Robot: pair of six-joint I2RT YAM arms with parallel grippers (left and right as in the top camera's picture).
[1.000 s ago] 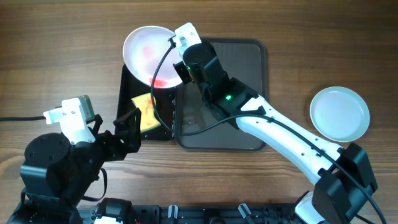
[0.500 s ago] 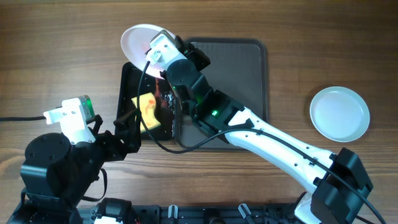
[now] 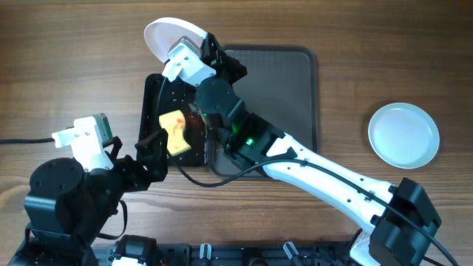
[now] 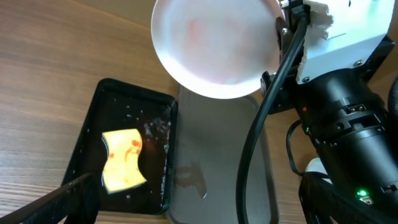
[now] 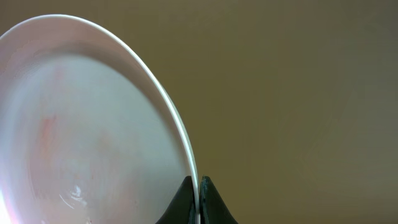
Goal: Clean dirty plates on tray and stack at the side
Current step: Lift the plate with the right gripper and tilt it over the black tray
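My right gripper [image 5: 199, 186] is shut on the rim of a white plate [image 5: 93, 124], pinching the edge between both fingers. The plate [image 3: 171, 35] is tipped steeply on edge above the far end of the black tub, and a faint pink smear shows inside it [image 4: 214, 46]. The dark tray [image 3: 284, 89] lies flat under the right arm with no plate on it. A pale blue plate [image 3: 403, 134] rests on the table at the far right. My left gripper [image 4: 199, 205] hangs open near the tub's front corner, holding nothing.
The glossy black tub [image 3: 153, 103] sits against the tray's left side, wet, with a yellow sponge [image 3: 174, 131] lying in it. A small puddle [image 4: 189, 177] marks the tray's near left. The right arm's cable [image 4: 267, 112] crosses over the tray.
The right arm raised the white plate higher above the far end of the tub and tipped it up on edge. The left arm stayed still.
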